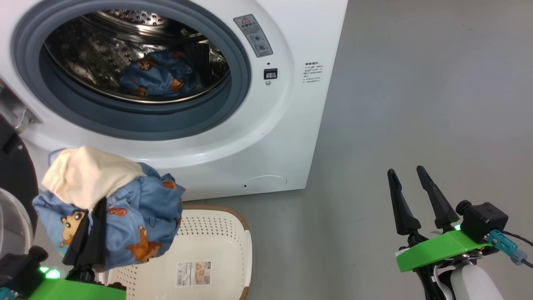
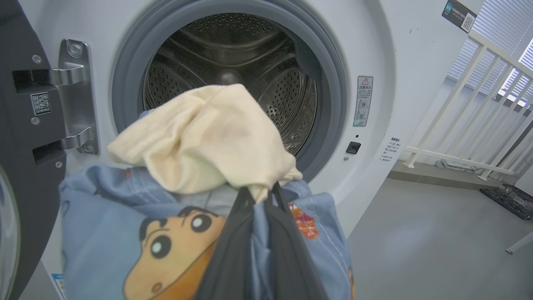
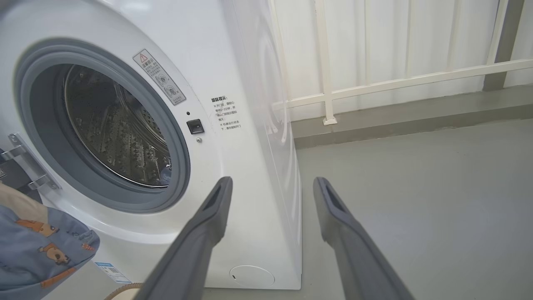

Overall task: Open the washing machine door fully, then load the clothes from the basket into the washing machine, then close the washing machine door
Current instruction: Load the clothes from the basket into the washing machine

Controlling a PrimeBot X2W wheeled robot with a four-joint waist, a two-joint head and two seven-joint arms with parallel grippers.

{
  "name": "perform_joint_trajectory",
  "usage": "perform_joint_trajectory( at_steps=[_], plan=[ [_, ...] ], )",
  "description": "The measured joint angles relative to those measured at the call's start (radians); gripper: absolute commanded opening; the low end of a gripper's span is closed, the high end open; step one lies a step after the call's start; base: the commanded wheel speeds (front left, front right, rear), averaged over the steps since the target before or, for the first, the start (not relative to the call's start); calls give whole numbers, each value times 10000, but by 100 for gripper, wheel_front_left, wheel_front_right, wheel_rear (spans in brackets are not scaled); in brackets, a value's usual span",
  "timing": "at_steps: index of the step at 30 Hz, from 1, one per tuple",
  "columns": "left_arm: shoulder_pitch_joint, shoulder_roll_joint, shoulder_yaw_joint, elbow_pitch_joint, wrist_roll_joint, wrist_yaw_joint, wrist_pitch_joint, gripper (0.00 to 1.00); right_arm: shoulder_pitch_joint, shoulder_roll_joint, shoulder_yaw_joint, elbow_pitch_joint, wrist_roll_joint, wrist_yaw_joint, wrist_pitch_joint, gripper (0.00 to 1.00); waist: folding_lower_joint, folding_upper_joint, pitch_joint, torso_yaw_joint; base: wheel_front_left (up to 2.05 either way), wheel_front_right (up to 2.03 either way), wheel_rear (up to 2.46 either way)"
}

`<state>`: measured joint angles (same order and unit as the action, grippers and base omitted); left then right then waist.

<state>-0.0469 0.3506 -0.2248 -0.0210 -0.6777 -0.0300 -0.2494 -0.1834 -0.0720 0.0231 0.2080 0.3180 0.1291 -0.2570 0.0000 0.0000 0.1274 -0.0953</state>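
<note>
Clamped tight between the two long dark fingers of the left gripper (image 2: 260, 196): a light blue garment printed with orange cartoon figures (image 2: 104, 225) and a plain cream-coloured cloth (image 2: 200, 137), bunched together, held over the small cream-white perforated plastic basket (image 1: 233, 233) and just before the big white boxy washing machine (image 1: 300, 41). Found the large round glossy black door (image 1: 16, 179) swung wide to the left, and another blue printed piece (image 1: 158, 77) already lying in the steel perforated drum (image 1: 125, 21). Noted the right gripper (image 1: 406, 170) well apart, fingers spread, holding nothing. Judged the loading step in hand, the closing not yet done. Judged as next need: to carry the bundle up and forward past the grey-blue rubber gasket (image 1: 137, 121), deep enough inside, then to part the fingers.
</note>
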Motion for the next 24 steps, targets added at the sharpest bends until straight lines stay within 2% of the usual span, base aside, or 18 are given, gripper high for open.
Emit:
perform_joint_trajectory(
  at_steps=[10,24],
  plan=[
    [-725,-36,-23,134,-31,-192,15,0,-5,29,8,-77,-2,0,0,100,0,0,409,-13,0,0,0],
    [-4554,-48,-176,2082,-295,-675,198,0,-113,151,219,-359,-81,0,0,100,0,0,1594,-402,0,0,0]
  ],
)
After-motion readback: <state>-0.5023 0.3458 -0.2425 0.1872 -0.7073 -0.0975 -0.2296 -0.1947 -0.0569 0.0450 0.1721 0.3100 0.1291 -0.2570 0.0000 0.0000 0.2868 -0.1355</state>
